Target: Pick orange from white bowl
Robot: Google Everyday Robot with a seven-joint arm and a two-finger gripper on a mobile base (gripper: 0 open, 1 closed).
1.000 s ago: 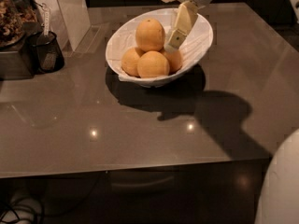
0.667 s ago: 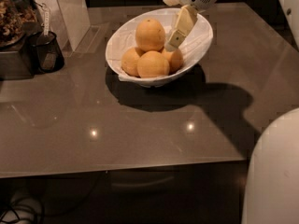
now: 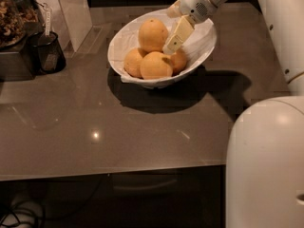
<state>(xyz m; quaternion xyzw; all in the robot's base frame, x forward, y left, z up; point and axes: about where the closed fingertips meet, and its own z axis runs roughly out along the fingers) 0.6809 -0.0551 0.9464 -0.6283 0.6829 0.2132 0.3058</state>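
Observation:
The white bowl [image 3: 202, 44] stands on the grey table toward the back and holds several oranges. The largest orange [image 3: 152, 33], pale and dimpled, lies on top of the pile; three smaller, deeper-orange fruits [image 3: 155, 66] sit below it. My gripper [image 3: 169, 31] reaches into the bowl from the upper right. It is open. Its long cream finger [image 3: 177, 34] points down just right of the large orange, close to or touching it. The other finger [image 3: 173, 10] shows only as a short stub behind.
A small black cup [image 3: 47, 52] stands at the left, next to a dark container of nuts [image 3: 9, 18] and a white box [image 3: 71, 11]. My white arm [image 3: 280, 32] and body [image 3: 266, 165] fill the right side. The table's front edge [image 3: 114, 172] is near.
My white body has come further into the lower right of the view. The gripper stays in the bowl beside the large orange, but has moved lower.

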